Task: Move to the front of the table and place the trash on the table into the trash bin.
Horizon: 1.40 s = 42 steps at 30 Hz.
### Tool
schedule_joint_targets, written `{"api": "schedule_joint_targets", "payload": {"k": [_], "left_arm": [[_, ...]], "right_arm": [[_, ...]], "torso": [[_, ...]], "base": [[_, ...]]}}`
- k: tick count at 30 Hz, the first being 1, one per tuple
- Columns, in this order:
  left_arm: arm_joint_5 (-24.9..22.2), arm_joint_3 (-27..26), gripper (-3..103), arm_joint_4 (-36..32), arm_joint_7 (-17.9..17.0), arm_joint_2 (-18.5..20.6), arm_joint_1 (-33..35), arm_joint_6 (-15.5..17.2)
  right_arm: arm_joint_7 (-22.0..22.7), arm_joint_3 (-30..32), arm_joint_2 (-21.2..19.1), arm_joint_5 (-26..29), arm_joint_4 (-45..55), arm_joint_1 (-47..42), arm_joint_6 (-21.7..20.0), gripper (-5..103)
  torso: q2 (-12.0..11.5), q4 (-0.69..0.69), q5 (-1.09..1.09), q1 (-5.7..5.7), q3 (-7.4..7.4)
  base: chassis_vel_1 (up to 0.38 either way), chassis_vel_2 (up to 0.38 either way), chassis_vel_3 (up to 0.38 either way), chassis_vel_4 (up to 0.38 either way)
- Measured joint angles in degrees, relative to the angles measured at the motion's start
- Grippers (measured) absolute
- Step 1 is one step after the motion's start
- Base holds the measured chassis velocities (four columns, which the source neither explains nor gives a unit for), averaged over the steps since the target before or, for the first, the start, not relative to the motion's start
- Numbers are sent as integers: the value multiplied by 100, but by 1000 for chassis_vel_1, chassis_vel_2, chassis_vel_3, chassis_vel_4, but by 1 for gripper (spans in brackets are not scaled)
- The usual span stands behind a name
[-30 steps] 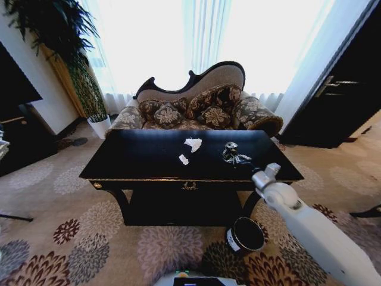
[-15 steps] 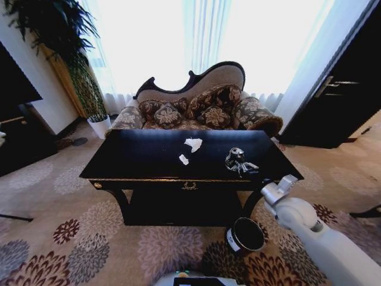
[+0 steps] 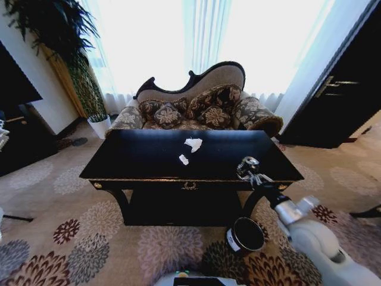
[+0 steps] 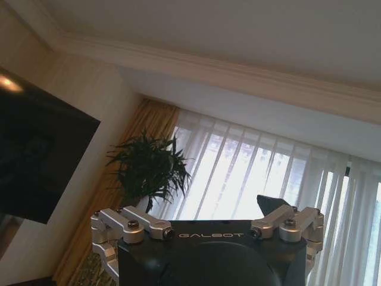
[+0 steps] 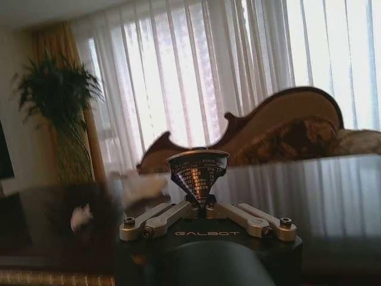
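The glossy black table [image 3: 143,161] stands in front of me. Two crumpled white paper scraps [image 3: 193,143] [image 3: 183,159] lie near its middle. My right gripper [image 3: 250,173] is shut on the crushed dark can [image 3: 248,162] and holds it just above the table's front right edge. In the right wrist view the can [image 5: 197,172] stands pinched between the closed fingers, with the table top [image 5: 333,190] behind it. The trash bin [image 3: 245,235] stands on the carpet below, in front of the table's right leg. My left gripper [image 4: 205,229] points slightly up towards the curtained window, open and holding nothing.
A patterned sofa [image 3: 196,110] stands behind the table, before bright curtains. A potted plant in a white pot [image 3: 100,124] is at the back left. A dark cabinet [image 3: 21,140] stands at the left and a dark door [image 3: 339,101] at the right. Flowered carpet surrounds the table.
My right gripper has carried the can from the table's right part towards me, to the front right edge. The right arm has dropped lower in the head view. The paper scraps have not moved.
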Motion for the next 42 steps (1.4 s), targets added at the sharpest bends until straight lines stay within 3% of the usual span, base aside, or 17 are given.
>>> {"api": "schedule_joint_targets", "payload": {"k": [8,19,23,31,34,42], "left_arm": [[87,149,100,7,18,-144,-54,-7],[-40,-222,100,-110,0,-96,233,-74],[-198,-425,100,-213,-98,-52,328,-76],[-207,-382,100,-268,-118,-31,343,-71],[-203,-370,100,-237,-118,45,346,-66],[-222,-610,100,-219,-117,120,504,-89]], "right_arm": [[-462,-226,57,-683,-952,-279,652,0],[-735,-1191,187,-1514,-2909,436,930,0],[-582,-1711,221,-1770,-3773,996,936,0],[-262,-2004,267,-2102,-4409,1399,854,0],[-31,-2145,281,-2405,-5089,1647,901,0],[95,-2542,516,-2525,-6207,2188,914,0]], "torso": [[0,0,0,0,0],[0,1,1,0,0],[-1,2,1,0,0],[-1,2,1,1,0],[-1,-1,0,1,1],[-1,0,1,1,0]], "base": [[0,0,0,0],[0,0,0,0],[0,0,0,0],[0,0,0,0],[0,0,0,0],[0,0,0,0]]}}
